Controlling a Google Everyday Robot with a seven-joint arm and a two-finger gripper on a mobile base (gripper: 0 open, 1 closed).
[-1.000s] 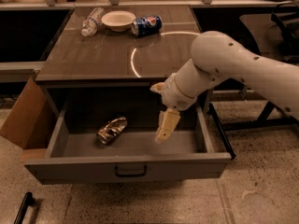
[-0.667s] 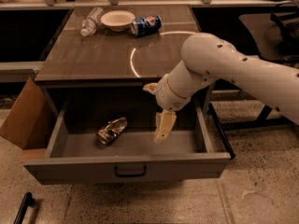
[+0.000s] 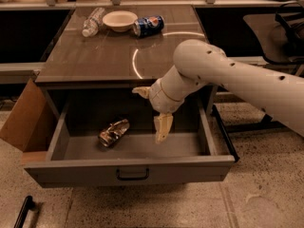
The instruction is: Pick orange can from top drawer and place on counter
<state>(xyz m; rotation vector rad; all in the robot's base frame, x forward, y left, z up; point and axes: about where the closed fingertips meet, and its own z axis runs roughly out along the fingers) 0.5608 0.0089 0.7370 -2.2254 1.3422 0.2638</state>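
The orange can (image 3: pixel 114 132) lies on its side, dented, on the floor of the open top drawer (image 3: pixel 128 167), left of the middle. My gripper (image 3: pixel 147 114) hangs over the drawer's middle, to the right of the can and apart from it. It is open and empty: one finger (image 3: pixel 162 128) points down into the drawer and the other (image 3: pixel 141 91) juts left under the counter's front edge. The counter (image 3: pixel 95 56) with its white arc lies above and behind the drawer.
On the counter's far edge are a blue Pepsi can (image 3: pixel 148 25) on its side, a white bowl (image 3: pixel 119 20) and a clear plastic bottle (image 3: pixel 92 22). A cardboard flap (image 3: pixel 23 120) leans at the drawer's left side. A black chair (image 3: pixel 285 23) stands at the right.
My arm and gripper have shifted left over the drawer, closer to the orange can. The can has not moved.
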